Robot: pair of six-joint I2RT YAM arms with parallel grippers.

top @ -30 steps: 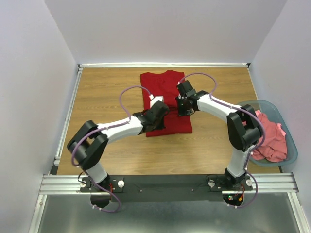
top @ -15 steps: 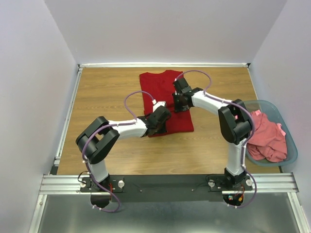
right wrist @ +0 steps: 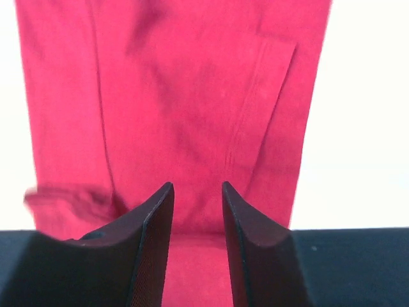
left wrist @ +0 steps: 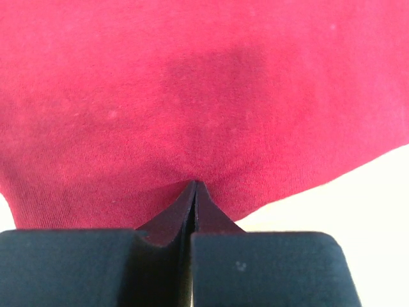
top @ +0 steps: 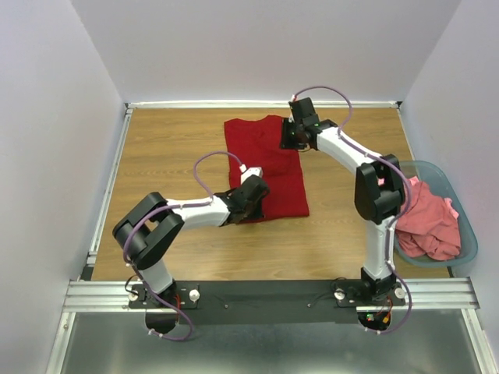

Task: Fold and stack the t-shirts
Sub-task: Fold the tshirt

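Nearest the arm bases, the left end effector (left wrist: pixel 194 185) is closed, its tips pinching the near hem of the plain dark red cotton t-shirt (top: pixel 265 156) at its left corner. To the right, the crumpled salmon-pink t-shirts (top: pixel 429 222) lie heaped in the grey-blue plastic basket (top: pixel 471 238), none of them folded. The red t-shirt lies flat mid-way across the wooden tabletop (top: pixel 171 148) as a long narrow rectangle, a sleeve turned in over the body, so the side folds look done. At its far end the right end effector (right wrist: pixel 197 185) hangs open over the cloth, gripping nothing. I judge the task early: this shirt needs its lengthwise fold, the pink ones everything, and no stack exists.
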